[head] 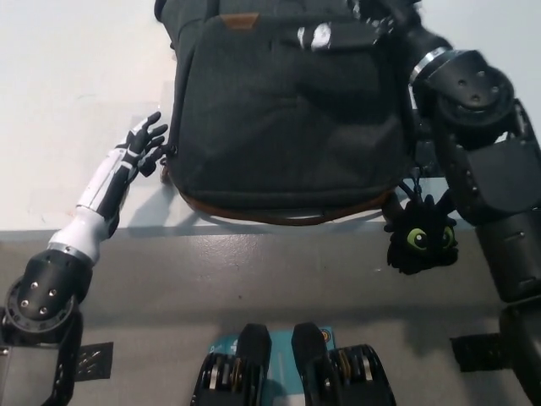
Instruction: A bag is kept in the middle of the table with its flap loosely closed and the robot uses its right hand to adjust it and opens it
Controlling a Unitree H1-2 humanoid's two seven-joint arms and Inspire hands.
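The bag (287,118), a dark grey backpack with a brown leather base, lies flat in the middle of the white table (68,76), its lower edge near the table's front edge. The black right arm (473,127) reaches across from the right, and the right hand (338,34) lies on the upper part of the bag's front; whether it has hold of the flap I cannot tell. The white left hand (145,142) is held above the table just beside the bag's left side, fingers spread and holding nothing. A small black plush toy (420,235) with green eyes hangs from the bag's lower right corner, over the table's edge.
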